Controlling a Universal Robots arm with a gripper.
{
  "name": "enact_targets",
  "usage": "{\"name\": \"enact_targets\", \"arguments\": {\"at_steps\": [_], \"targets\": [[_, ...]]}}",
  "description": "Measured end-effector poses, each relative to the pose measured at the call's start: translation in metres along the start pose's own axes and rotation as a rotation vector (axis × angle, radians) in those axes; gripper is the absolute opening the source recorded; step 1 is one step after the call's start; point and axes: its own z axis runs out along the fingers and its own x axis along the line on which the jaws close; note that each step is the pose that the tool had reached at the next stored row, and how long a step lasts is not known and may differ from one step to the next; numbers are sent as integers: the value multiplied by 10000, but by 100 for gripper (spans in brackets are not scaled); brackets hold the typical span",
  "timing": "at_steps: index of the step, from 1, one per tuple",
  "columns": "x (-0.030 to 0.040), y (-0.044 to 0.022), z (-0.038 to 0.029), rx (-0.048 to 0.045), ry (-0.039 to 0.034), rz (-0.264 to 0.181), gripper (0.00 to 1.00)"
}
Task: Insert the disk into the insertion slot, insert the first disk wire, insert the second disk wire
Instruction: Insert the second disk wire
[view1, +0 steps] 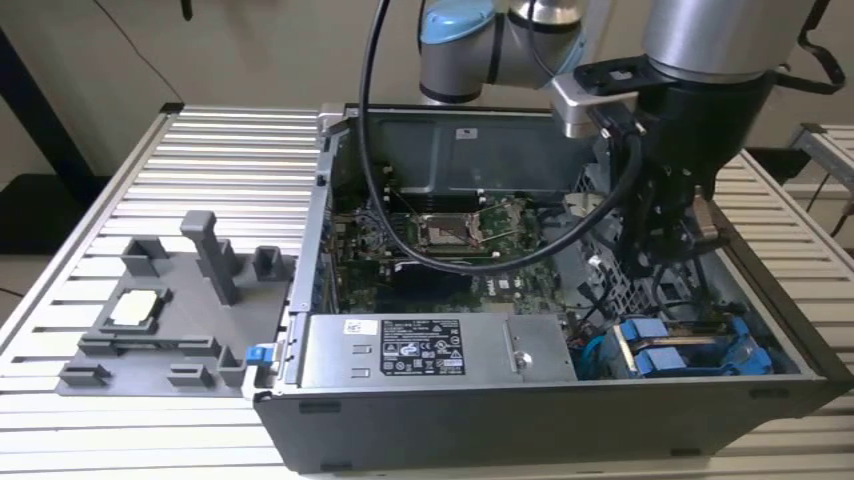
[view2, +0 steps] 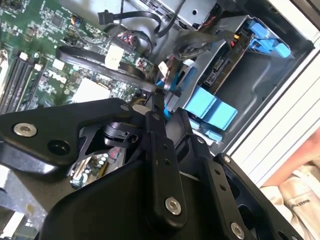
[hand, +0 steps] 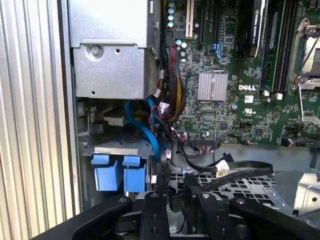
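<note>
Seated in the dark grey sheet-metal insertion slot (hand: 115, 149): the disk (view1: 674, 358), 2 glossy blue plastic tabs facing out. Just beside it, near the perforated grey cage (hand: 240, 182), the black gripper (hand: 172, 176), among a flat blue cable (hand: 149, 134) and black wires. Open or closed: part open.

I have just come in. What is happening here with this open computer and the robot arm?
One robot arm is working inside an open computer case that lies on a slatted metal table. Its gripper hangs inside the case at the exterior view's right, among loose black cables. Close to it, in the corner of the case, one disk already sits, its two blue tabs side by side. Whether the gripper holds a cable I cannot tell.
</note>
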Motion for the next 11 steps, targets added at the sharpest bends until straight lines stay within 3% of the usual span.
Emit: {"name": "enact_targets", "arguments": {"at_steps": [3, 4, 11], "targets": [[0, 2, 0, 7, 383, -53, 30], [-2, 5, 1, 18, 442, -60, 30], [-41, 17, -2, 73, 449, -55, 30]]}}
